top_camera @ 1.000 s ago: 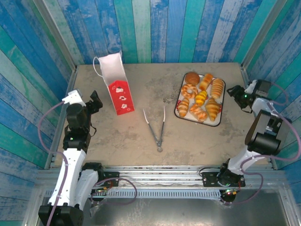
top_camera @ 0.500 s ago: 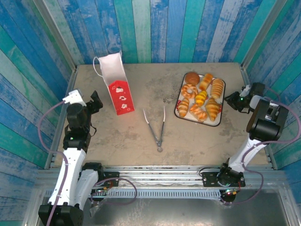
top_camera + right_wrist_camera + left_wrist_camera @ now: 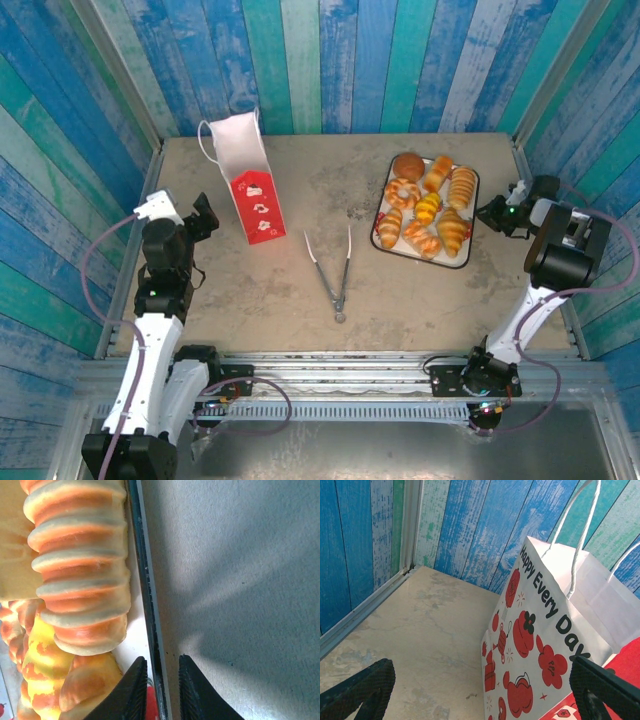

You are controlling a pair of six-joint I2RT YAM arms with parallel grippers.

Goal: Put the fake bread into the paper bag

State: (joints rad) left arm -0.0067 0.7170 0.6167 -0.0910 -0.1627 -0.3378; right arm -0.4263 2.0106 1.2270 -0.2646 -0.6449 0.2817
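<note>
The fake bread [image 3: 425,205], several glossy golden pastries, lies on a white tray [image 3: 462,262] at the right. The paper bag [image 3: 245,180], white above and red below, stands upright at the back left with its mouth open. My left gripper [image 3: 201,216] hovers just left of the bag. It is open, and in the left wrist view its wide-spread fingers [image 3: 360,690] frame the bag's printed side [image 3: 535,645]. My right gripper [image 3: 494,213] is at the tray's right edge. It is open only a little, with the tray's rim [image 3: 145,580] between its fingertips [image 3: 135,690], beside a ridged roll [image 3: 80,565].
Metal tongs [image 3: 336,272] lie on the table's middle, tips pointing away from me. Blue plank walls close in the table on three sides, with a metal rail along the left edge [image 3: 365,612].
My right gripper has lowered from just right of the tray to the tray's right rim. The left arm, bag, tongs and bread have not moved.
</note>
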